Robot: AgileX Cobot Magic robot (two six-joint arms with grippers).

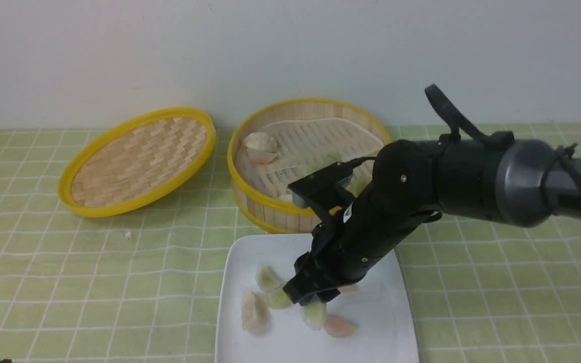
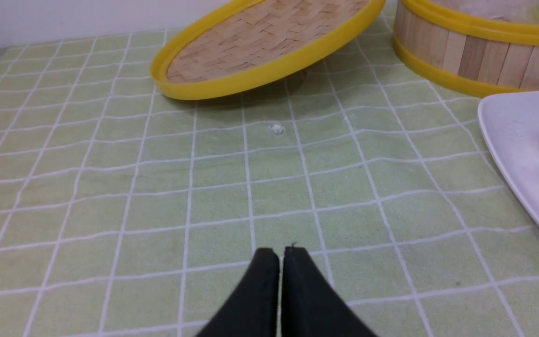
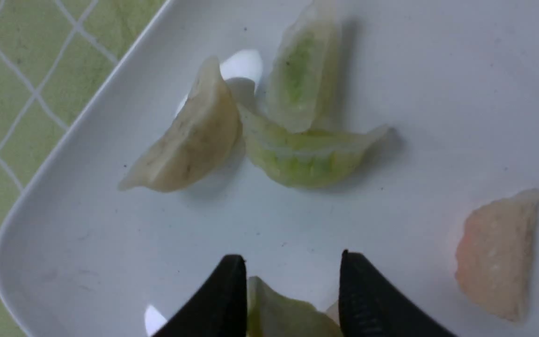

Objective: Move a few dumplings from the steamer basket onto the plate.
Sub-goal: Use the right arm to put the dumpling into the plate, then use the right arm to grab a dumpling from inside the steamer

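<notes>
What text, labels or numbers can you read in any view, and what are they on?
No text is readable in any view.
White sticker on the right arm: too small and blurred to read.
Plate, basket, lid, cloth: no writing visible.

3 green dumplings [image 3: 304, 159] on plate [image 3: 438, 93] | 1 steamer basket [image 1: 270, 210] | 1 lid [image 1: 136, 161]
</notes>
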